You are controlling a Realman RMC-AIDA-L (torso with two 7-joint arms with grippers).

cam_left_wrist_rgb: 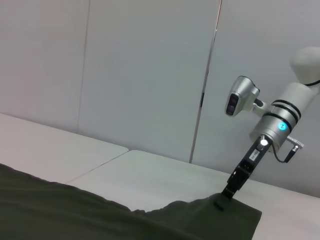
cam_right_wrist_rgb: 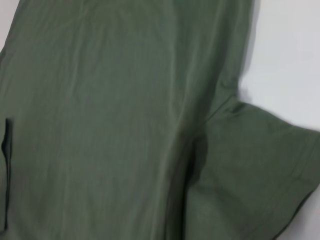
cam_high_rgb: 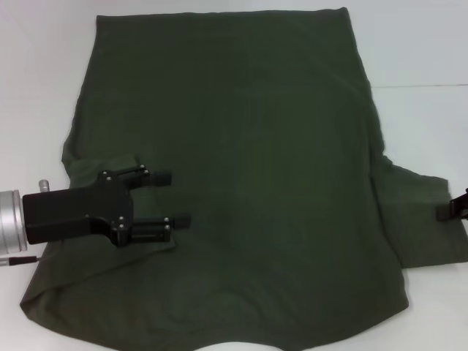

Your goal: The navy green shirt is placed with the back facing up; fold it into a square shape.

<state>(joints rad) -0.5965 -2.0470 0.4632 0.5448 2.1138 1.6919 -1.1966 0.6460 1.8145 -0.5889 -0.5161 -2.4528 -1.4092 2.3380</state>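
The shirt [cam_high_rgb: 248,161] lies spread flat on the white desk [cam_high_rgb: 417,51] and fills most of the head view. Its plain dark green side faces up. The straight hem runs along the top of the frame. The neck curve shows at the bottom edge, near the middle. One short sleeve sticks out to the right side of the frame. The other sleeve, at the lower left, is folded in on top of the shirt body.

The left hand [cam_high_rgb: 174,199] comes in from the left edge of the head view, low and to the left of the middle. It is black, on a silver arm. Its two fingers [cam_high_rgb: 157,177] point toward the middle of the shirt and are spread apart, holding nothing. It is over the folded-in sleeve; I cannot tell if it touches the cloth.

The right hand [cam_high_rgb: 453,207] only peeks in at the right edge of the head view, by the tip of the sleeve that sticks out. In the left wrist view, the right hand [cam_left_wrist_rgb: 223,198] shows far off, in the lower right of the frame, pointing down with its tip at the edge of the cloth. It is clenched.

The right wrist view shows only the shirt [cam_right_wrist_rgb: 110,125], with one sleeve and a bit of white desk [cam_right_wrist_rgb: 285,55] in the upper right of the frame.
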